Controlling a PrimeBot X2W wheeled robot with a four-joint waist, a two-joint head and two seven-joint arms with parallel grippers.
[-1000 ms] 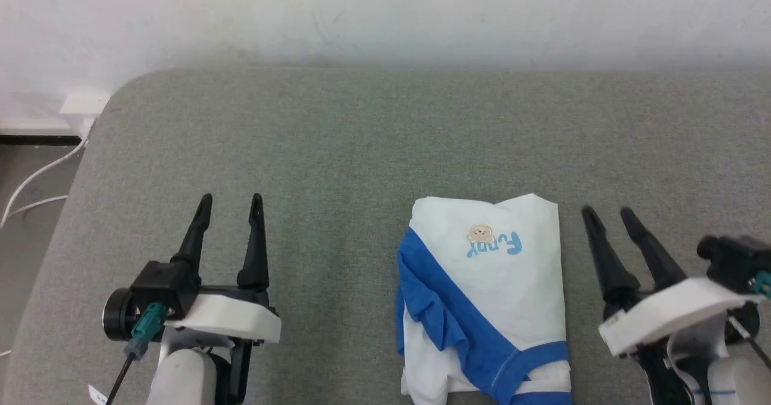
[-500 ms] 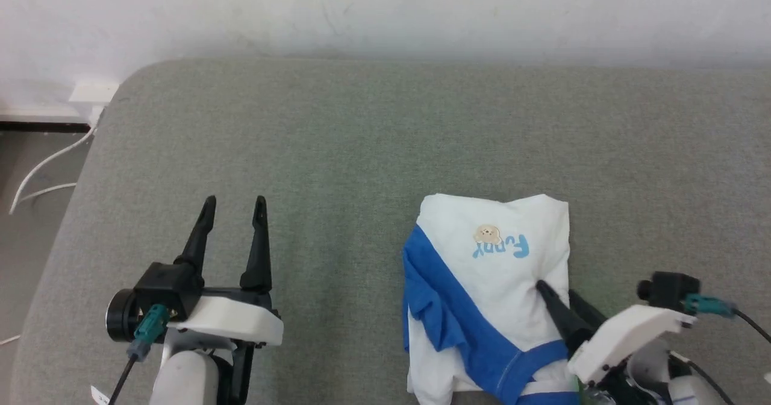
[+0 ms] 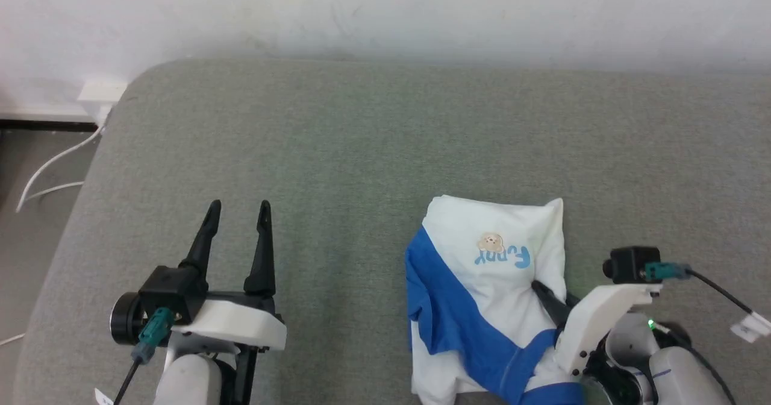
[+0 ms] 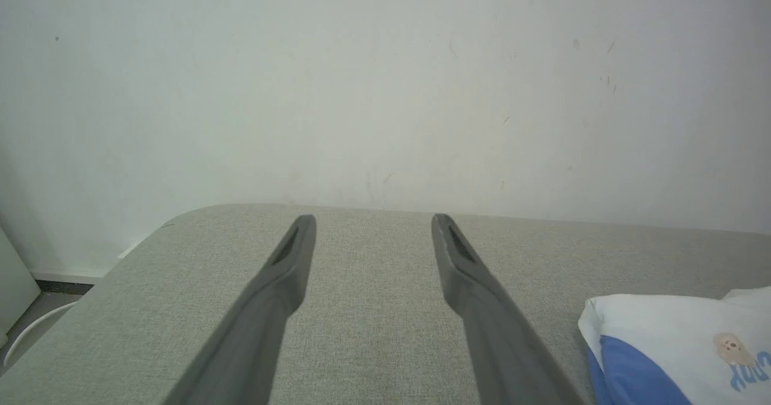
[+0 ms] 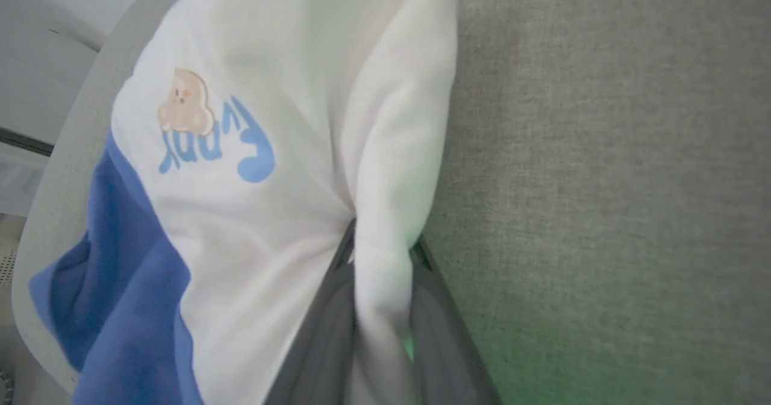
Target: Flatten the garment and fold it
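Note:
The garment (image 3: 482, 284), white with a bright blue band and a small bear print, lies bunched on the grey padded table (image 3: 361, 146) at the near right. My right gripper (image 3: 551, 293) sits at its right edge, shut on a fold of white cloth. In the right wrist view the garment (image 5: 271, 212) puckers where the right gripper (image 5: 382, 245) pinches the fold between both fingers. My left gripper (image 3: 240, 206) stands open over bare table at the near left, well apart from the cloth. The left wrist view shows the left gripper (image 4: 373, 221) open, with the garment (image 4: 662, 332) at lower right.
A white wall (image 3: 385, 13) runs behind the table. The table's rounded left corner drops to a floor with a white cable (image 3: 48, 170) and a white wall box (image 3: 99, 91). Bare grey surface stretches behind and left of the cloth.
My right gripper came in from beside the garment to its right edge and closed on a fold, drawing that edge inward. The head camera shifted slightly. The left gripper stayed put.

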